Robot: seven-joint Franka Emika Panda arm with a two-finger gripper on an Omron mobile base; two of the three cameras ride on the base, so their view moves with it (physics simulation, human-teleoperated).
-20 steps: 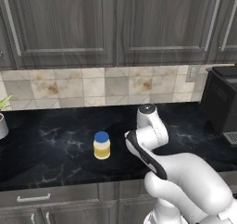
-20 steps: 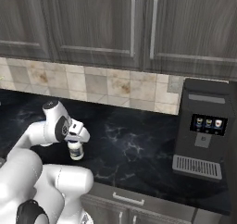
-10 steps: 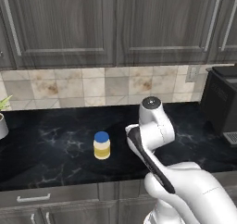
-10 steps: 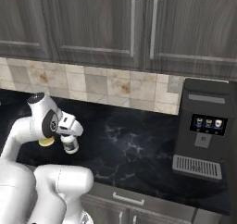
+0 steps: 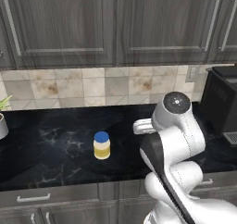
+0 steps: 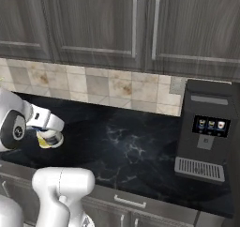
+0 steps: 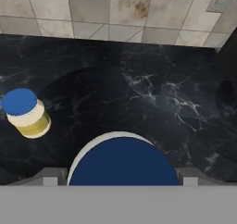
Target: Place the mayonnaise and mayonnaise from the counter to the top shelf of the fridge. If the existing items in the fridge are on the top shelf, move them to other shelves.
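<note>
White navy-lidded jar (image 7: 122, 165) cut off below by hand view's bottom. Pale-yellow jar (image 6: 45, 140) mostly hidden behind wrist in right base view. Coffee machine (image 5: 223, 102) cropped at right edge.

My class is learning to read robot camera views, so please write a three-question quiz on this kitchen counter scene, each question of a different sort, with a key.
1. True or false: the pale-yellow jar stands upright on the counter.
2. In the hand view, the navy lid sits: A) on the yellow jar, B) at the bottom edge near the gripper's fingers, C) against the backsplash.
3. Fill in: right of the arm stands a black ______ machine.

Key: 1 true; 2 B; 3 coffee.
</note>
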